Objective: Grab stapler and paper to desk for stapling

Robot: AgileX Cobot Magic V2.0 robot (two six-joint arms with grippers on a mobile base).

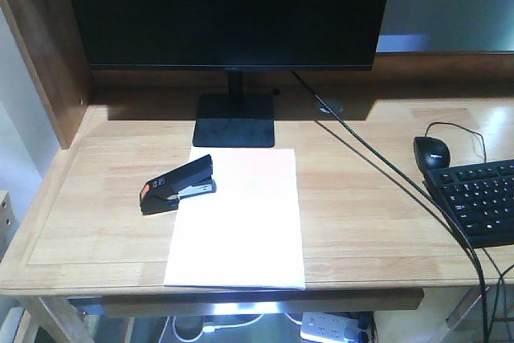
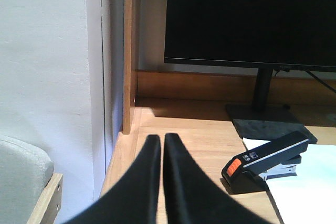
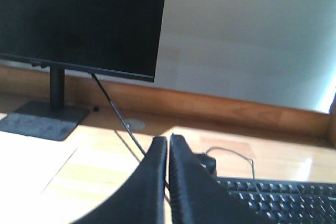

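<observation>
Front view: bright, bluish cast. The paper (image 1: 239,218) is overexposed to near featureless white. The monitor (image 1: 229,10) casts a dark shadow band along the rear of the counter (image 1: 104,198). Wrist views: soft focus, with close fingers (image 2: 149,182) blurred; window glare at right.

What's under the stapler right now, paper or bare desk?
Both. The stapler lies across the left edge of the paper: its front end rests on the sheets, its orange rear end on bare desk. How far the paper reaches beneath it is hidden.
</observation>
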